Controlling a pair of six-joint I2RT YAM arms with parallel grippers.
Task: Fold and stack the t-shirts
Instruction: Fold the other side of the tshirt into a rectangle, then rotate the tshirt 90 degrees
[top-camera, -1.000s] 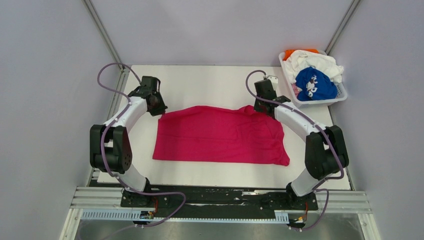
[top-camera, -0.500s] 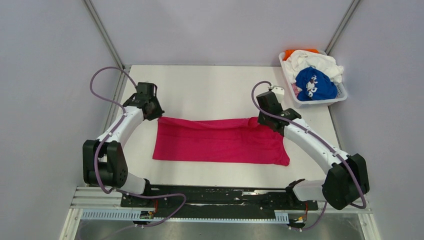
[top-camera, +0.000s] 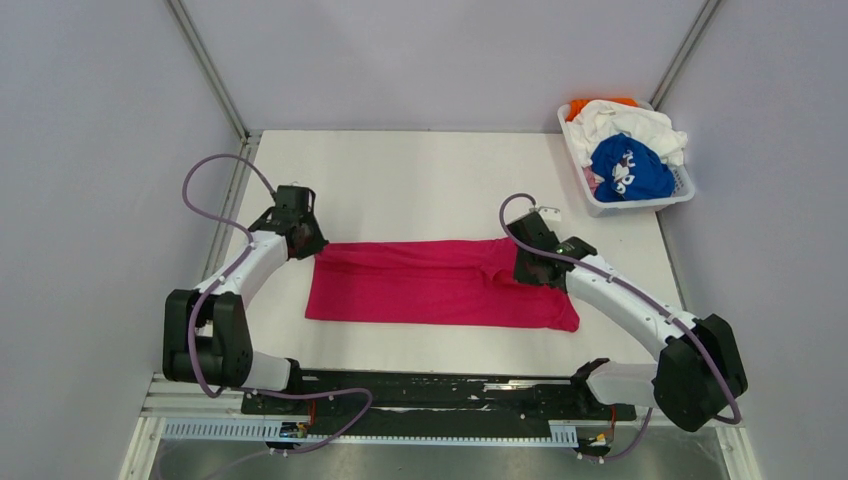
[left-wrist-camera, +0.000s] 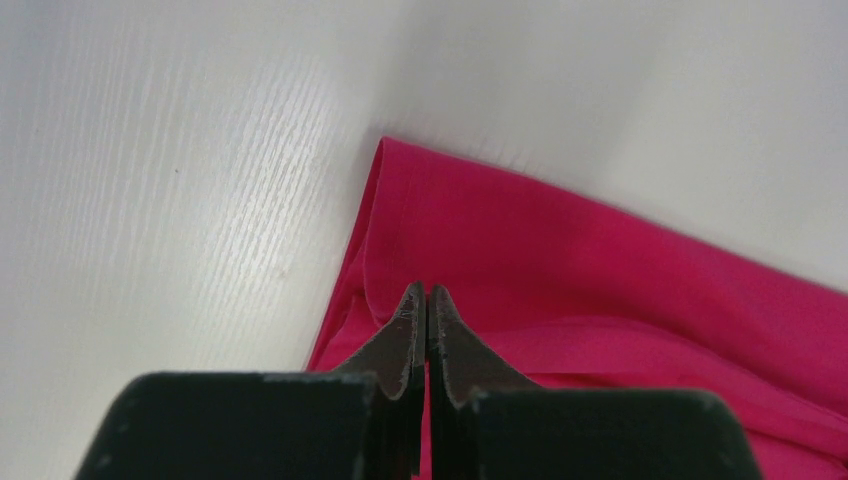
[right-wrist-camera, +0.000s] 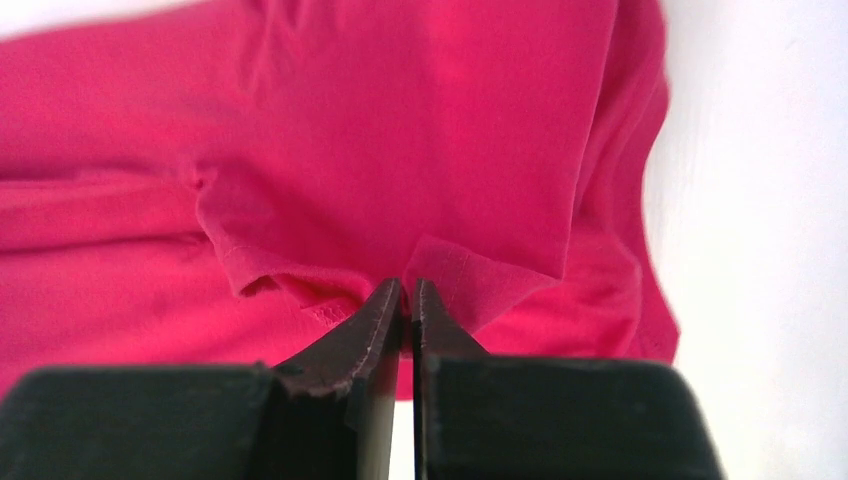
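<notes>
Left gripper (left-wrist-camera: 421, 300) pinches the pink t-shirt (top-camera: 430, 290) tight and right gripper is starting to open; uneven pulling could make a crooked fold.

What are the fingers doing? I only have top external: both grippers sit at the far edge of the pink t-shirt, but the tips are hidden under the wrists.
Observer: Left wrist view shows the left gripper shut, tips pinching a fold of the magenta-pink t-shirt just inside its corner.
Operator: Right side too?
Observer: Not quite. In the right wrist view, the right gripper is starting to open, with a folded point of the shirt's edge at its tips.
Operator: Is the cloth flat around the right tips?
Observer: No. In the right wrist view it is bunched, with a hemmed flap turned over just left of the tips.
</notes>
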